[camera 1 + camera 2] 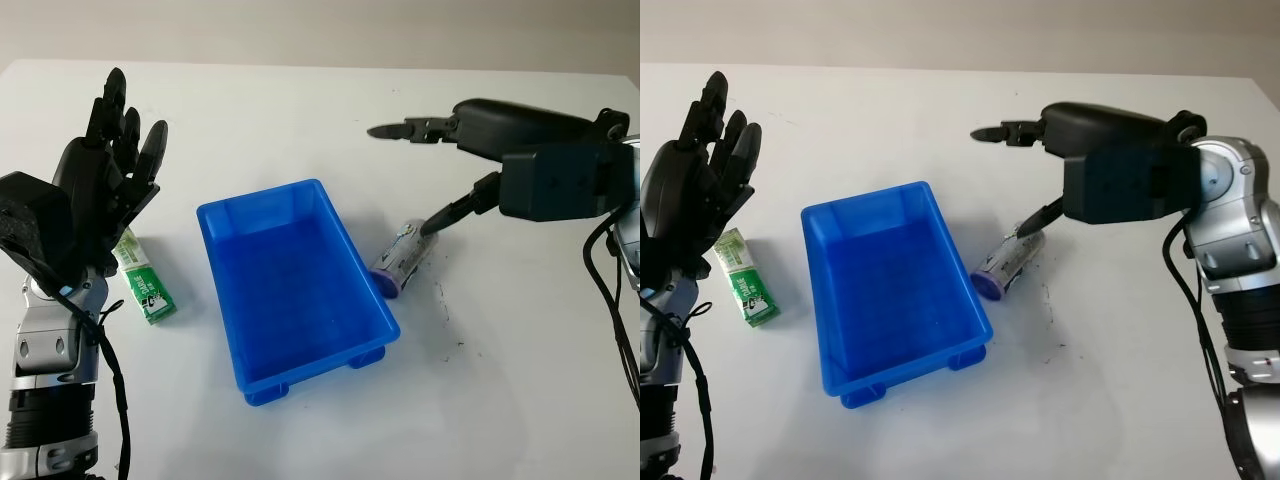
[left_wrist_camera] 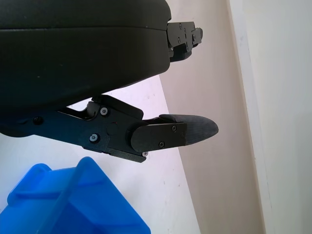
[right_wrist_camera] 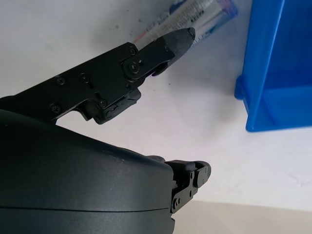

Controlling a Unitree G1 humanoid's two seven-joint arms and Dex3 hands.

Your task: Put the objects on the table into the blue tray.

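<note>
1. Lit evenly and brightly from above; white table (image 1: 300, 100) rendered pale grey, without blown highlights.
2. Cast soft, short shadows beneath the blue tray (image 1: 290, 290) and beside the tube (image 1: 402, 262), edges diffuse.
3. Showed mild sheen along the tray rim and on the right hand (image 1: 420, 130) shell; no hard glare.
4. Held head views in fair focus, slightly soft overall.
5. Blurred the near black shell of the left hand (image 2: 161, 134) in the wrist view; background wall washed light.
6. Showed little edge distortion.
</note>
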